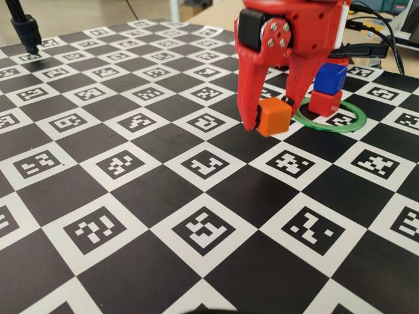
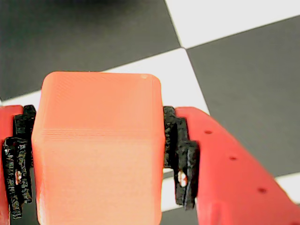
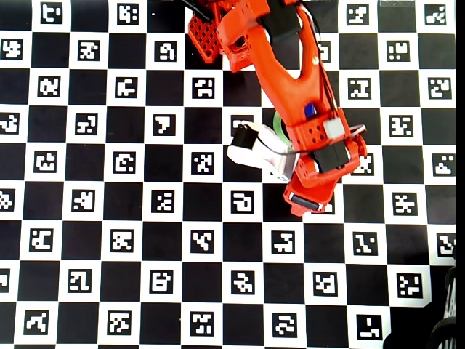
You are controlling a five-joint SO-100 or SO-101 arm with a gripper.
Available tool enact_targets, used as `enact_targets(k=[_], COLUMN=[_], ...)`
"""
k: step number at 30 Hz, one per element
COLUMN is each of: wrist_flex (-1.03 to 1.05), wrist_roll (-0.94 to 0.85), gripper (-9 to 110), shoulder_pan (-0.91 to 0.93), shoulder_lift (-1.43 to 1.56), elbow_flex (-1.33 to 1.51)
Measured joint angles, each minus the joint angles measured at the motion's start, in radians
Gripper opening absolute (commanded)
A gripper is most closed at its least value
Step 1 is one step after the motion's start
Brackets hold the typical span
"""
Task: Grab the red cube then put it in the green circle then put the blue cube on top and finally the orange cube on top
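My red gripper [image 1: 272,118] is shut on the orange cube [image 1: 273,116] and holds it low at the board; I cannot tell whether the cube rests on it. In the wrist view the orange cube [image 2: 98,150] fills the space between the black pads [image 2: 180,154] of the gripper [image 2: 99,159]. To the right in the fixed view, the blue cube [image 1: 330,77] stands on the red cube [image 1: 325,103] inside the green circle [image 1: 347,121]. In the overhead view the arm [image 3: 290,87] covers the stack. Only slivers of the blue cube [image 3: 309,110] and green circle [image 3: 279,125] show.
The surface is a black-and-white checkerboard [image 1: 131,196] printed with square markers. A black stand [image 1: 26,29] is at the far left corner in the fixed view. Cables [image 1: 376,39] run behind the arm at the back right. Dark gear [image 3: 447,331] sits at the overhead view's bottom right.
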Motion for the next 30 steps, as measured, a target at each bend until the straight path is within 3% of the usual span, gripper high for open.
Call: enact_targets(k=[18,30], wrist_flex=[0.417,0.514], wrist_roll=[-0.097,-0.170], gripper=[6,6], shoulder_pan=[0.000,0.000], shoulder_lift=[0.249,0.403], elbow_flex=[-0.080,-0.103])
